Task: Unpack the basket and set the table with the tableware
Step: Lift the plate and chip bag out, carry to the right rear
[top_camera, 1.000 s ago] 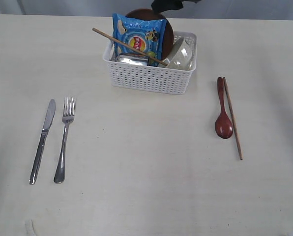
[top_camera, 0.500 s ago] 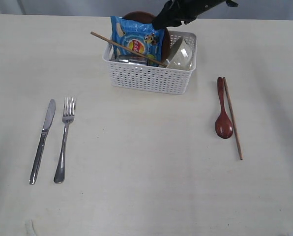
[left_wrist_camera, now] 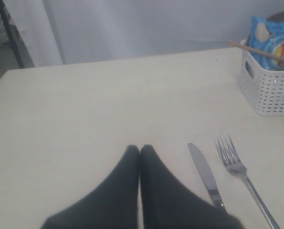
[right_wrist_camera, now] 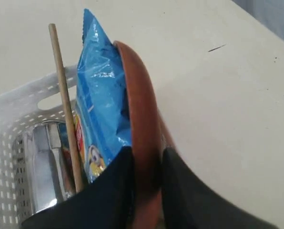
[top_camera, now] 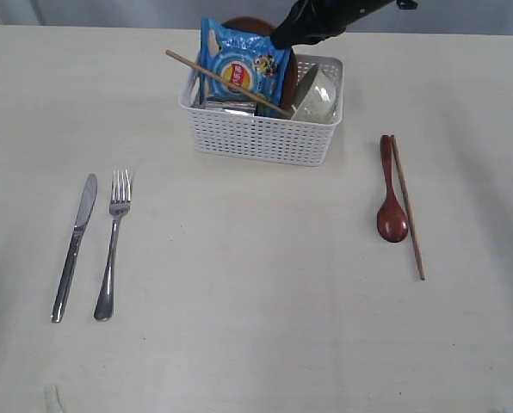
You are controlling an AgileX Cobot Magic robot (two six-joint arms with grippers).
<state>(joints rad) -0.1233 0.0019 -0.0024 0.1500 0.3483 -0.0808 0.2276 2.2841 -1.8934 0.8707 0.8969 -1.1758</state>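
Note:
The white basket (top_camera: 265,138) stands at the back middle of the table (top_camera: 239,327). In it are a blue snack bag (top_camera: 242,67), a chopstick (top_camera: 222,79) lying across, a steel cup (top_camera: 226,105), an off-white bowl (top_camera: 317,95) and a brown plate (top_camera: 239,23) on edge behind the bag. My right gripper (top_camera: 284,39) is shut on the plate's rim (right_wrist_camera: 139,109), one finger on each face. Knife (top_camera: 74,245) and fork (top_camera: 113,249) lie at the left. Spoon (top_camera: 391,202) and a second chopstick (top_camera: 408,206) lie at the right. My left gripper (left_wrist_camera: 140,149) is shut and empty beside the knife (left_wrist_camera: 204,174).
The blue bag (right_wrist_camera: 99,105) presses against the plate's inner face, with the chopstick (right_wrist_camera: 65,105) and cup (right_wrist_camera: 44,162) just beyond it. The basket wall (right_wrist_camera: 8,157) encloses them. The fork (left_wrist_camera: 235,162) lies between the knife and the basket.
My right gripper came down over the basket's far side and closed from wide open onto the plate's rim. The bag and the chopstick in the basket shifted slightly.

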